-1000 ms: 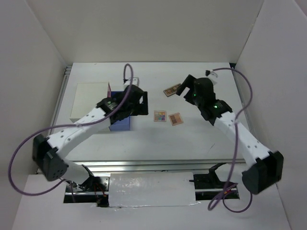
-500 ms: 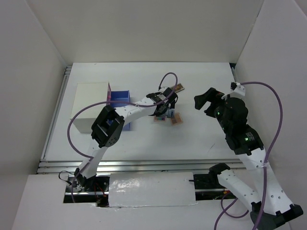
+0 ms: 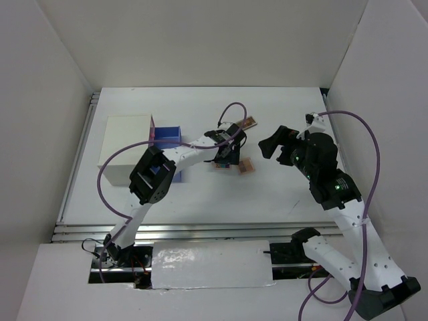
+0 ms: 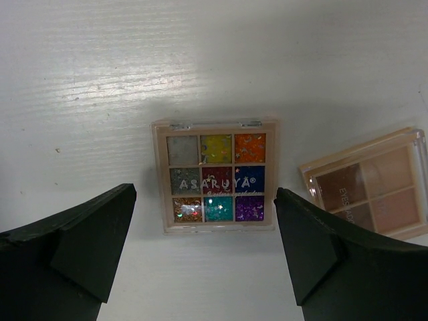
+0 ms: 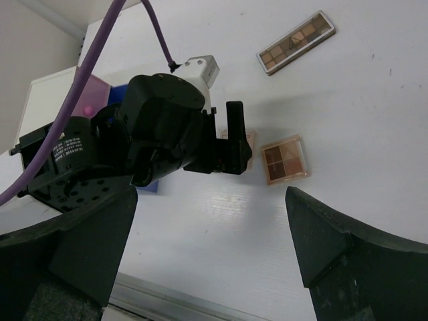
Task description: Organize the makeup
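The multicoloured palette (image 4: 215, 176) lies flat on the white table, with nine glitter pans under a clear lid. My left gripper (image 4: 205, 190) hangs open over it, one finger on each side, touching nothing. In the top view the left gripper (image 3: 226, 155) hides most of that palette. The peach four-pan palette (image 4: 368, 190) lies just to its right, also seen in the top view (image 3: 246, 166) and the right wrist view (image 5: 285, 160). The long brown palette (image 3: 245, 124) lies farther back (image 5: 295, 42). My right gripper (image 3: 273, 140) is open and empty, raised to the right of the palettes (image 5: 210, 194).
A white box (image 3: 124, 140) stands at the left with a blue drawer (image 3: 167, 134) pulled out beside a pink panel (image 3: 152, 127). White walls enclose the table on three sides. The table's metal front rail (image 3: 200, 231) runs along the near edge.
My left arm swung right from the blue drawer to above the multicoloured palette. My right arm pulled back from the long brown palette, rose, then shifted slightly left.
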Controlling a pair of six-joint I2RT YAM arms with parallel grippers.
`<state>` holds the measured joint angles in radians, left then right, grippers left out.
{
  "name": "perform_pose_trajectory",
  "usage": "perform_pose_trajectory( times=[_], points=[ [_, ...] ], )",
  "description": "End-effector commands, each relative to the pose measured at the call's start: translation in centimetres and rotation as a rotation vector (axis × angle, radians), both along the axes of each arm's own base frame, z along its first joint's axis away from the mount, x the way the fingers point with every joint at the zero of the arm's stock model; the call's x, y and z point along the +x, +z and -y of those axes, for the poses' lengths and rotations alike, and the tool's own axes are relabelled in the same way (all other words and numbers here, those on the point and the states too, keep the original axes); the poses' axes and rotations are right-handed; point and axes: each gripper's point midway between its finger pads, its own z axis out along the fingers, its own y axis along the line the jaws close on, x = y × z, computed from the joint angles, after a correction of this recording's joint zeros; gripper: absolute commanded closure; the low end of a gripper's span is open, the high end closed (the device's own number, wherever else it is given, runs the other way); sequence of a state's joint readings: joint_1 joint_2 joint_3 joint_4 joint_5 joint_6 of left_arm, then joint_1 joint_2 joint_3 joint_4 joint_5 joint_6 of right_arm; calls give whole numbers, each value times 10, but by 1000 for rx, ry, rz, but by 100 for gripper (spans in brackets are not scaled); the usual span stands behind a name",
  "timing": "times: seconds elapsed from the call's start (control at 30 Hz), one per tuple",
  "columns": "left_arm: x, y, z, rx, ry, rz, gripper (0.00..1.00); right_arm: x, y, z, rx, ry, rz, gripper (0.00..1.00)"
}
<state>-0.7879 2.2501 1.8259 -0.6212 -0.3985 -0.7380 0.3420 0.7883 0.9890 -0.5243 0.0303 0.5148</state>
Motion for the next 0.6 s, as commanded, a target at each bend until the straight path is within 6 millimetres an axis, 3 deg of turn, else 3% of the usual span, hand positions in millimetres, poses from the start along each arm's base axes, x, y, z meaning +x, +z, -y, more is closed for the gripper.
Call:
perform_pose_trajectory(
  times=[0.0,0.13,0.43,0.57],
  points=[
    [2,3,-1,6,-10,8,1,3,6,-4,3,27,35,0],
    [2,-15,2,18,-8,-21,1,2,11,-4,2,28,48,0],
    [4,-22,1,39,-8,-24,10,2,11,-6,6,38,50,0],
    [3,-18,-6,62,3,-16,36,1,11,-7,8,46,49,0]
  ],
)
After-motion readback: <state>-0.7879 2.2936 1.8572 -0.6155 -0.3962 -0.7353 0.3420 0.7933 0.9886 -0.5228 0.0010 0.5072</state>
